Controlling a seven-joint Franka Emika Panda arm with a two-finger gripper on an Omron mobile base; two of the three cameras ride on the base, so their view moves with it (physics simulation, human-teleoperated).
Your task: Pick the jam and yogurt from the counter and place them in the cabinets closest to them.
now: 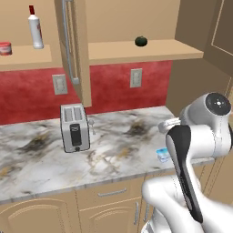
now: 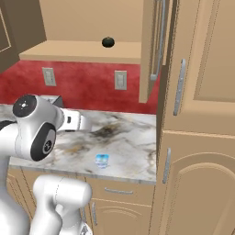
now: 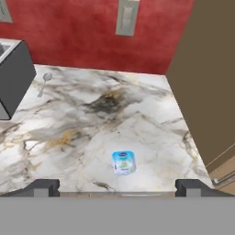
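Observation:
The yogurt (image 3: pixel 124 162) is a small white cup with a blue top. It stands near the front edge of the marble counter (image 3: pixel 82 119), and it also shows as the cup (image 1: pixel 162 155) partly behind my arm and as the cup (image 2: pixel 102 160). My gripper (image 3: pixel 118 187) hovers above and just in front of it, open, with nothing between its fingertips (image 3: pixel 43 187). The jam (image 1: pixel 4 48), a small red pot, stands on the shelf of the open wall cabinets (image 1: pixel 27 57) at the upper left, beside a white bottle (image 1: pixel 35 32).
A silver toaster (image 1: pixel 74 127) stands on the counter to the left, with a spoon (image 3: pixel 45 80) next to it. A dark green round object (image 1: pixel 141 41) sits on the open shelf (image 1: pixel 150 51) above. An open cabinet door (image 1: pixel 73 45) hangs between the shelves. A tall cabinet (image 2: pixel 202 114) bounds the counter on the right.

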